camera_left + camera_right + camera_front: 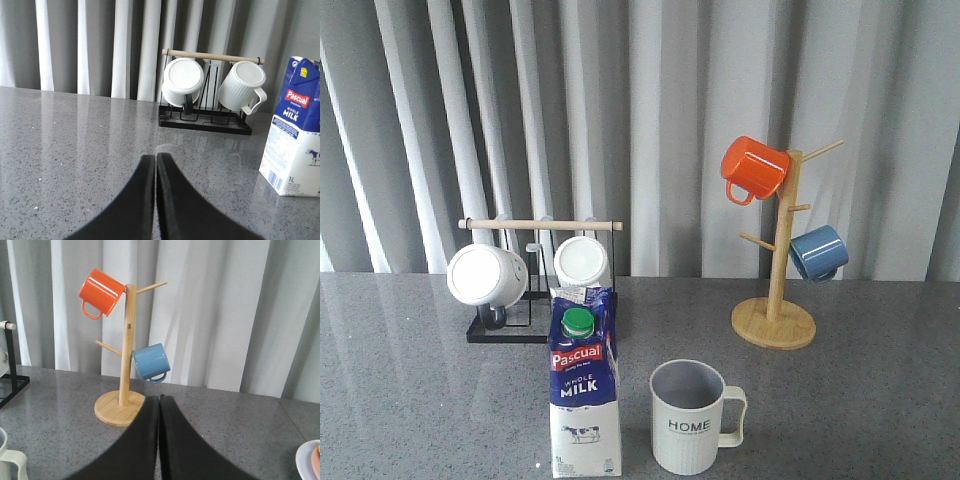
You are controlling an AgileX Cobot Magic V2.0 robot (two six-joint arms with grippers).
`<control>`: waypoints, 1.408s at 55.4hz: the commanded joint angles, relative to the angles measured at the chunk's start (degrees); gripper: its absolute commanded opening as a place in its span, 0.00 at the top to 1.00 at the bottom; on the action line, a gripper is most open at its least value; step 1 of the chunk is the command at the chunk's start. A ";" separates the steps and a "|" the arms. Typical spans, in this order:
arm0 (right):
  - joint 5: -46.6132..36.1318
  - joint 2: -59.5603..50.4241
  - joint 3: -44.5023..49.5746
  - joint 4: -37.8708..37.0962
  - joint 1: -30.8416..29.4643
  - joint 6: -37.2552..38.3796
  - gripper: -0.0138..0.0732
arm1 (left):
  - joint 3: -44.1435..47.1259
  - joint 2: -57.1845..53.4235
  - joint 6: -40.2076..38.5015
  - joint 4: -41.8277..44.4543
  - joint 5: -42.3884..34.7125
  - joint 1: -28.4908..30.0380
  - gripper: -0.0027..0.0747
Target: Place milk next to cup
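Note:
The milk carton, dark blue above and white below with a green cap and red "Pascual" label, stands upright near the table's front, just left of the pale ribbed "HOME" cup, with a small gap between them. The carton also shows in the left wrist view. A sliver of the cup's handle shows in the right wrist view. My left gripper is shut and empty over bare table, left of the carton. My right gripper is shut and empty, in front of the wooden mug tree. Neither gripper appears in the front view.
A black rack with a wooden bar holds two white mugs behind the carton. A wooden mug tree at the back right carries an orange mug and a blue mug. A white plate edge lies at the far right.

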 commanded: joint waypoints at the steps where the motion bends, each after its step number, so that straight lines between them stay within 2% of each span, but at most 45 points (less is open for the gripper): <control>1: -3.59 -0.21 -1.80 0.06 -0.12 -0.32 0.84 | 1.72 -2.05 -0.79 0.98 -6.75 0.02 0.97; 16: -3.59 -0.21 -1.80 0.06 -0.12 -0.32 0.84 | 2.61 -4.37 -0.53 7.13 -3.26 0.02 0.97; 78: -3.59 -0.21 -1.80 0.06 -0.12 -0.32 0.84 | 2.54 -4.37 0.17 5.61 -2.45 -0.04 0.97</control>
